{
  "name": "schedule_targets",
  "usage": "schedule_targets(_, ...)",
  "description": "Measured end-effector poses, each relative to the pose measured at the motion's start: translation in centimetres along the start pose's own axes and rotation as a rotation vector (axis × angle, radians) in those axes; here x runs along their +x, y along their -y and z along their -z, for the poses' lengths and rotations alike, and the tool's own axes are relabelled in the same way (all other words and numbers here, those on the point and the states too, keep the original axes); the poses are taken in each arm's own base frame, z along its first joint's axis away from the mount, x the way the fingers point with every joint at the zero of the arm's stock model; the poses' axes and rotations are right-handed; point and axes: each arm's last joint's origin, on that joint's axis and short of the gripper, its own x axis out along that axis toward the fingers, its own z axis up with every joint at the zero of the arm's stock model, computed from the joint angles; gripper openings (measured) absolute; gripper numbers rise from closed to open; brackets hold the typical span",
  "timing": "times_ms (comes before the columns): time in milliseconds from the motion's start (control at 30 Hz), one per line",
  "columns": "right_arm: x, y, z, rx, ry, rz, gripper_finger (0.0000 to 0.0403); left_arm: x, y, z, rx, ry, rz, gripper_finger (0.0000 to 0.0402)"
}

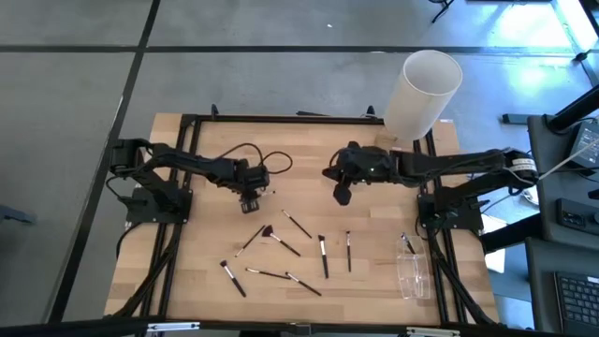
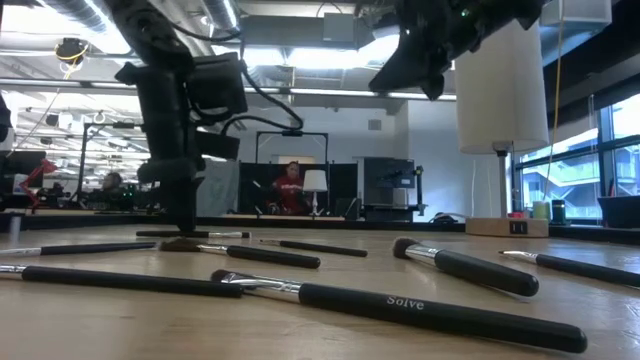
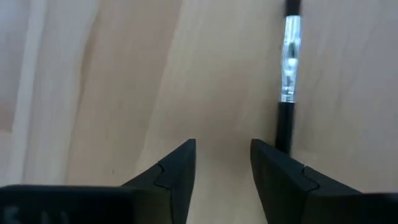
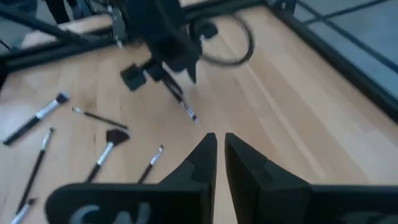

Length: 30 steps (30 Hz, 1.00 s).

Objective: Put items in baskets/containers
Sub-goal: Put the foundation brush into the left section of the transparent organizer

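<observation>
Several thin makeup brushes (image 1: pixel 323 255) lie flat on the wooden table, most of them in its near middle (image 2: pixel 440 310). A clear plastic box (image 1: pixel 412 273) sits near the table's right near corner. My left gripper (image 1: pixel 251 204) (image 3: pixel 224 155) is open and low over the table, pointing down. One brush, with a silver ferrule (image 3: pixel 289 62), lies partly behind one of its fingers. My right gripper (image 1: pixel 343 197) (image 4: pixel 221 146) is shut, holds nothing and hovers high above the table's middle (image 2: pixel 410 75). My left gripper comes from above with its fingers apart over bare wood. The brush's black handle (image 3: pixel 284 121) runs out of sight behind one finger (image 3: pixel 280 171). Whether that finger touches it, I cannot tell.
A tall white cylinder (image 1: pixel 426 89) on a wooden base (image 2: pixel 505 227) stands at the table's far right corner. Black frame rails (image 1: pixel 187 150) run along the left, right and far edges. Bare wood lies between the two grippers.
</observation>
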Motion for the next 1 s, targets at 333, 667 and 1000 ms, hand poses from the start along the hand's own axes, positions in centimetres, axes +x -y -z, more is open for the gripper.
schedule_targets(333, -0.7, 1.1, -0.8, 0.034, 0.055, 0.03, 0.0033, -0.7, -0.2, -0.3, 0.027, 0.03, -0.034, 0.0119)
schedule_targets(667, -0.4, 3.1, -0.1, 0.052, -0.011, 0.115, 0.0033, -4.0, 0.2, -2.5, 0.049, 0.222, 0.002, 0.0145)
schedule_targets(1000, 0.0, 3.1, 0.6, 0.093, 0.005, 0.028, 0.0033, -0.8, 0.9, -1.4, 0.048, 0.094, 0.046, 0.0139)
